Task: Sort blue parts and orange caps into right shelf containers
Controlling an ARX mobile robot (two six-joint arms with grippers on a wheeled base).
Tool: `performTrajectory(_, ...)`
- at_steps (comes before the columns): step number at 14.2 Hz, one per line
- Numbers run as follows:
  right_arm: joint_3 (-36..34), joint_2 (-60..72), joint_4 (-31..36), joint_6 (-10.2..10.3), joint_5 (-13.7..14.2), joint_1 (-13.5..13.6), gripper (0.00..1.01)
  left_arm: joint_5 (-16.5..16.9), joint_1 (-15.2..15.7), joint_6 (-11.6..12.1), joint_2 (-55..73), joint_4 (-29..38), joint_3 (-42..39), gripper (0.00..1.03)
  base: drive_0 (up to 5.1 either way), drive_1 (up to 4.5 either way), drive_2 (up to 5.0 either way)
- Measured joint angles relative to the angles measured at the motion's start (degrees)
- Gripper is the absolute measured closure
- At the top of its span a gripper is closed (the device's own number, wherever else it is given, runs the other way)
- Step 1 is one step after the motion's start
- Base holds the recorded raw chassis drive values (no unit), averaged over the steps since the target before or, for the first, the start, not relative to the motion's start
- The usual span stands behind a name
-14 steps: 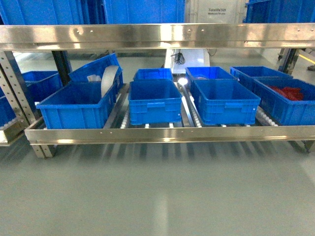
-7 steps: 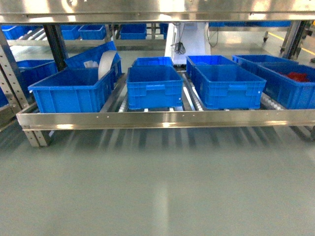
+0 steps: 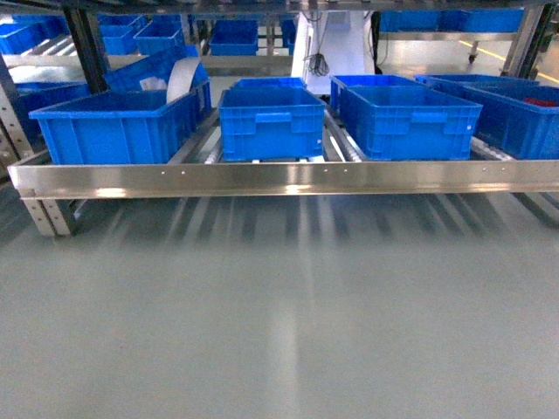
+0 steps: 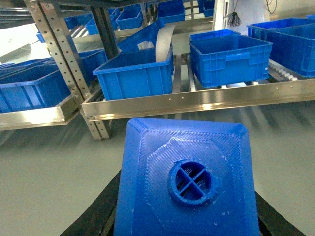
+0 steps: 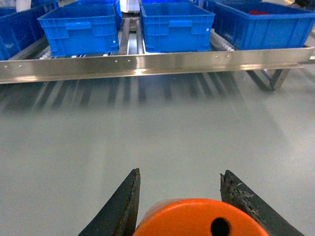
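Blue part (image 4: 187, 182): fills the bottom of the left wrist view, knob end toward the camera, a round hub with a cross inside. Dark fingers (image 4: 101, 211) show at both lower edges, pressed to its sides.
Left gripper (image 4: 189, 223): clamped on the blue part; tips hidden behind it.
Orange cap (image 5: 199, 219): at the bottom edge of the right wrist view, flat top with one dark hole showing; mostly cut off by the frame.
Right gripper (image 5: 179, 196): two dark fingers spread in a V, cap seated between them; it looks gripped, though contact lies below the frame.
Right shelf containers (image 3: 410, 118): blue crates in a row on a steel roller shelf (image 3: 288, 177), ahead across grey floor (image 3: 279, 314).
Rightmost crate (image 3: 524, 113): holds red items, too small to identify.
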Motion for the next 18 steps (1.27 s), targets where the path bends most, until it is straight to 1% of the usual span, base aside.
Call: performTrajectory(18,-0.02,0.0,0.0,-0.02,-0.02,0.0,0.59,-0.24,0.07,0.0,0.0,-0.09,-0.04,0.59,0.0,0.0,0.0)
